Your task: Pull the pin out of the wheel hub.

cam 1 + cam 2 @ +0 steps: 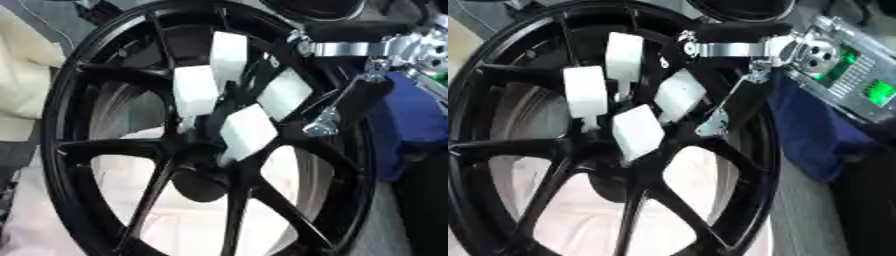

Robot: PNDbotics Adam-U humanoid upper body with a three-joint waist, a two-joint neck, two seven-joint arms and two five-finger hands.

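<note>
here right hand (pixel 229 107) fingers down at wheel hub (pixel 203 182) centre.

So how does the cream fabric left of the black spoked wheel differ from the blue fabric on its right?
The cream fabric is pale and puffy; the blue fabric is dark and flatter. Nothing crosses the cream fabric, while the silver arm joint crosses above the blue fabric. Both lie partly behind the wheel's rim.
</note>
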